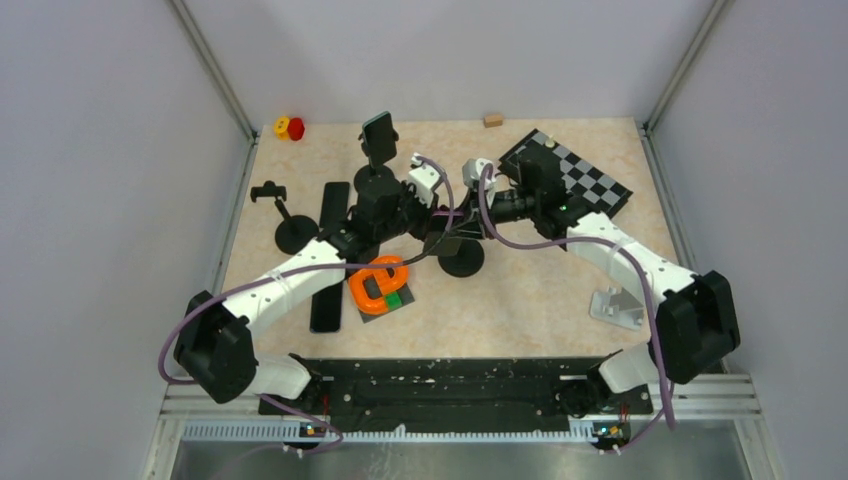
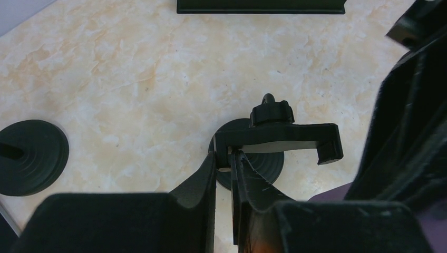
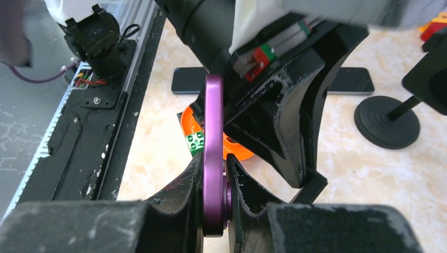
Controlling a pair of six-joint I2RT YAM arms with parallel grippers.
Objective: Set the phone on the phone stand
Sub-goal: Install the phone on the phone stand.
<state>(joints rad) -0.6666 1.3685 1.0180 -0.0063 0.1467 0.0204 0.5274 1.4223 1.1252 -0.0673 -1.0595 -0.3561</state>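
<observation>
A purple phone (image 3: 213, 132) stands edge-on between the fingers of my right gripper (image 3: 213, 164), which is shut on it. In the top view the right gripper (image 1: 470, 228) meets my left gripper (image 1: 432, 228) over the middle of the table. The black phone stand (image 1: 461, 260) has a round base (image 2: 263, 167) and a clamp bracket (image 2: 279, 136). My left gripper (image 2: 225, 158) is shut on the left end of that bracket. A purple corner of the phone shows in the left wrist view (image 2: 337, 192), to the right of the stand.
A second stand (image 1: 378, 135) holding a dark phone stands at the back, a third empty stand (image 1: 292, 232) at the left. Two black phones (image 1: 333, 205) (image 1: 327, 300) lie flat. An orange ring (image 1: 378, 285) with a green brick, a checkerboard (image 1: 570, 175) and a white bracket (image 1: 617, 305) lie nearby.
</observation>
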